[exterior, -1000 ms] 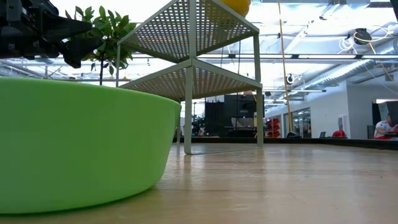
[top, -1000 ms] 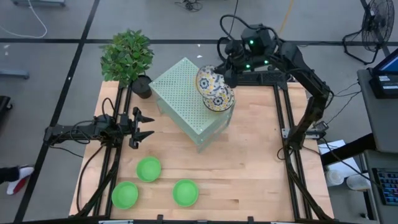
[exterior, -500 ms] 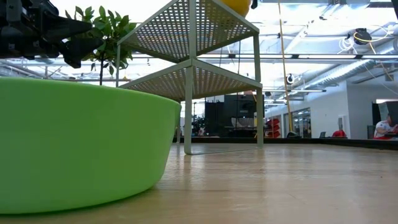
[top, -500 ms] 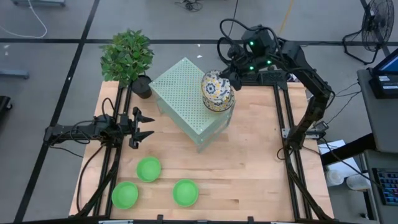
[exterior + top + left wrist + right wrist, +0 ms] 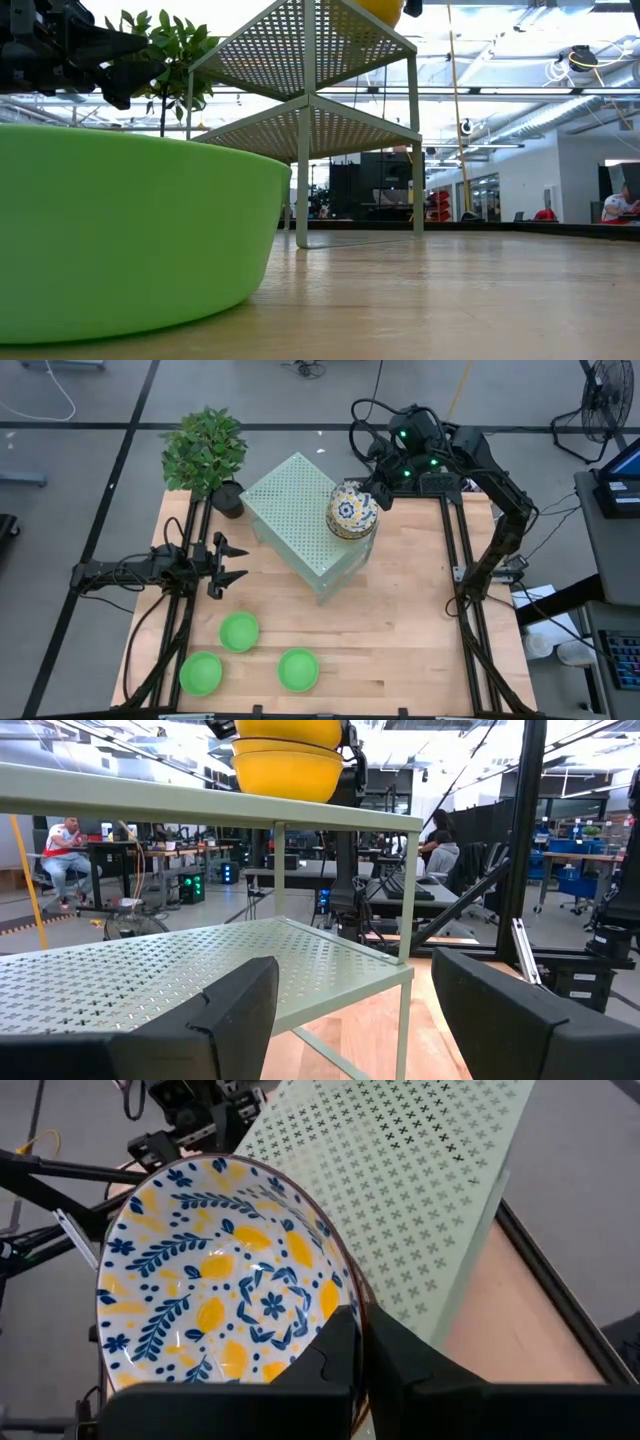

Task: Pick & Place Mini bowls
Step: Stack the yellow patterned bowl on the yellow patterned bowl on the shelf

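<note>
We see the right claw [image 5: 374,497] clamped on the rim of a floral bowl [image 5: 351,510] over the top corner of the perforated shelf [image 5: 295,500]. The left claw [image 5: 232,561] hangs wide and empty near the surface's [image 5: 400,620] left edge. Three green bowls [image 5: 239,631] sit at the front.

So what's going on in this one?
The right gripper is shut on the rim of a floral bowl, holding it at the top of the pale green perforated shelf, over its right corner. The left gripper waits open near the table's left edge. Three green bowls sit on the table near its front.
</note>
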### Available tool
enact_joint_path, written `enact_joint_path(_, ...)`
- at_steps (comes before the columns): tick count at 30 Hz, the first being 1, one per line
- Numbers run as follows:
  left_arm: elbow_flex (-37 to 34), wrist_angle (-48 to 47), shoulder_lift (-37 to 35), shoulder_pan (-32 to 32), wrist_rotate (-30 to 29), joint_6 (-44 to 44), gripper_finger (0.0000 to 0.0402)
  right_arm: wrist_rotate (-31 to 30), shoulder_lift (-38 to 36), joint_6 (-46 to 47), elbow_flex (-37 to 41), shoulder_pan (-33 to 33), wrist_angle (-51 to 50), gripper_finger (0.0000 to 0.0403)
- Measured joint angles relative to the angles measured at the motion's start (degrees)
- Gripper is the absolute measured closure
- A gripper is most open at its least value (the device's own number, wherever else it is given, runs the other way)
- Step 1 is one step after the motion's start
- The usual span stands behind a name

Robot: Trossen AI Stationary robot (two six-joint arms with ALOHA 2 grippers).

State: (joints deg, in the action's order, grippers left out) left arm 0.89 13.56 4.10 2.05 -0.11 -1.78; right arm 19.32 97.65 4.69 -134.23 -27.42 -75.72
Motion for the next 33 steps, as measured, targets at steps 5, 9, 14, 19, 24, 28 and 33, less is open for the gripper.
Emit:
enact_joint_path(5, 0.00, 0.00, 0.02, -0.01, 0.01, 0.00, 0.0133, -2.89, 0.00, -0.01, 0.00, 0.04, -1.01, 0.0400)
enact_joint_path(9, -0.01, 0.00, 0.01, 0.00, 0.00, 0.01, 0.0133, -3.05, 0.00, 0.07, 0.00, 0.04, -1.59, 0.0395)
enact_joint_path(14, -0.02, -0.02, 0.00, -0.01, 0.00, 0.00, 0.0133, -3.02, 0.00, 0.18, 0.00, 0.07, -1.73, 0.0395)
enact_joint_path(19, -0.02, 0.00, 0.01, 0.01, -0.01, 0.00, 0.0133, -2.70, 0.00, 0.22, 0.00, 0.17, -1.71, 0.0384)
enact_joint_path(24, 0.00, 0.00, 0.02, 0.01, -0.01, 0.00, 0.0133, -2.50, 0.00, 0.22, 0.00, 0.20, -1.60, 0.0356)
enact_joint_path(28, -0.01, 0.00, 0.01, -0.01, 0.01, 0.00, 0.0133, -2.61, 0.00, -0.27, 0.00, 0.55, -0.26, 0.0333)
enact_joint_path(33, -0.02, 0.00, 0.00, -0.01, 0.01, 0.01, 0.0133, -2.62, 0.00, -1.06, 0.00, 1.39, 5.00, 0.0312)
